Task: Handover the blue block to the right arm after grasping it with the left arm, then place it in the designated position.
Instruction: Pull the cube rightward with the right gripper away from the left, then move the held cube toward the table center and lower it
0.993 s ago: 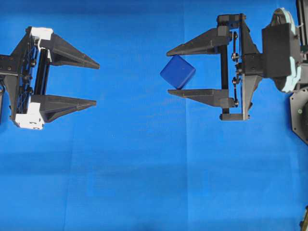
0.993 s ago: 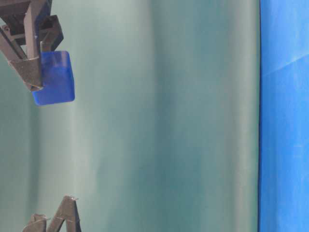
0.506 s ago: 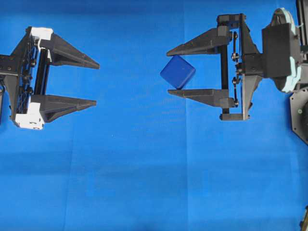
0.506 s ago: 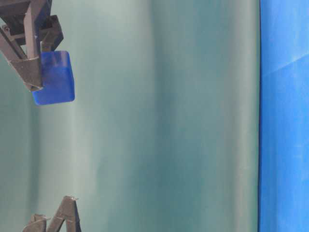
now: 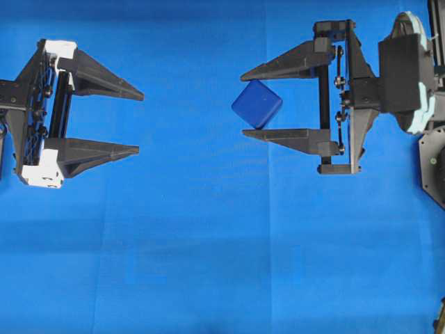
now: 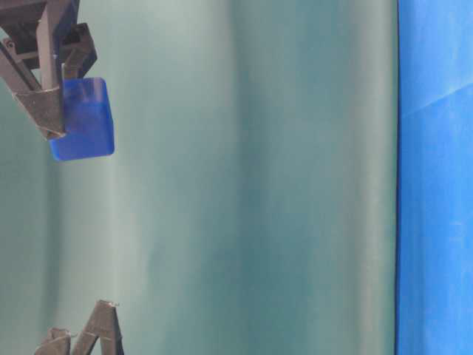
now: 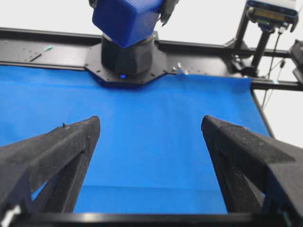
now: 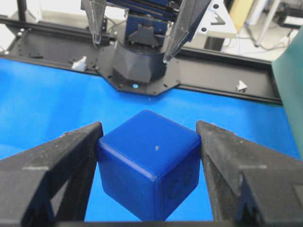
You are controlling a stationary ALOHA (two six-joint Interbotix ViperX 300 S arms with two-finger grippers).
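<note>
The right gripper [image 5: 245,103] pinches the blue block [image 5: 256,104] between its 2 fingertips, holding it clear of the blue cloth [image 5: 208,243]; the block sits rotated, one corner toward 9 o'clock in the overhead view. At 9 o'clock from it, well apart, the left gripper [image 5: 140,120] faces the block with its jaws spread wide and nothing between them.

A robotics lab is showing here: a blue cloth [image 7: 142,142] is covering a black framed bench [image 8: 284,90], with camera stands [image 7: 265,28] standing behind
</note>
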